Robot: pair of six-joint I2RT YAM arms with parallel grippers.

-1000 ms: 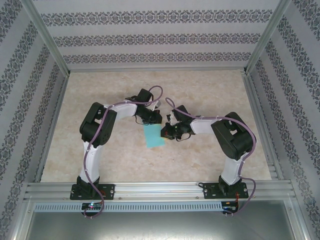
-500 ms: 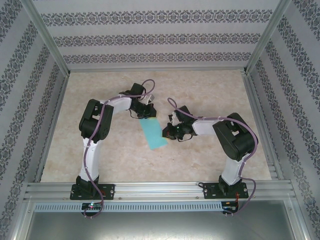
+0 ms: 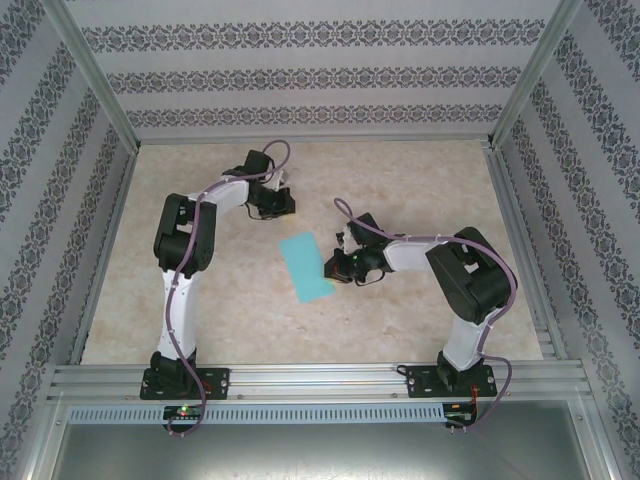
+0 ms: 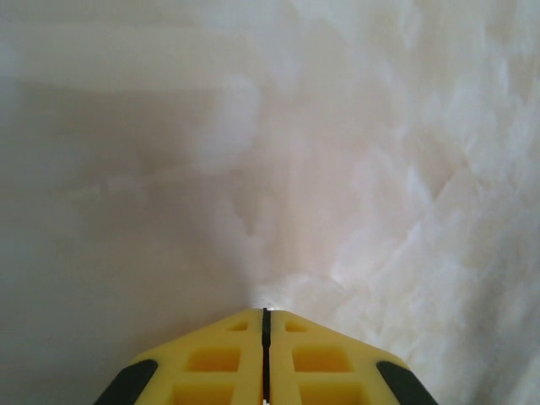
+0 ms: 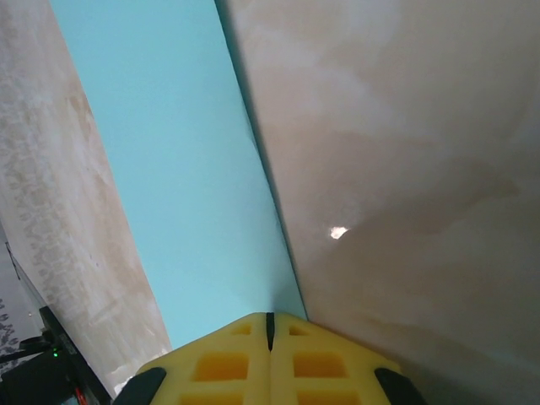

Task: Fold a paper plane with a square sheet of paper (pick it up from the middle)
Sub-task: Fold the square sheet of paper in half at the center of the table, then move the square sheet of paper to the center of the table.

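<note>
While the right gripper [image 3: 331, 268] clamped the paper [image 3: 303, 265] edge, the left gripper [image 3: 286, 206] hovered apart. Its fingers [image 4: 219, 359] were slightly open, empty.

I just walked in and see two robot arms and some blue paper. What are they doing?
They are folding a paper plane. The right gripper is pinched shut on the edge of the turquoise sheet of paper, which is a long narrow strip, not a plane yet. The left gripper is slightly open and empty, over the bare table, apart from the paper.
</note>
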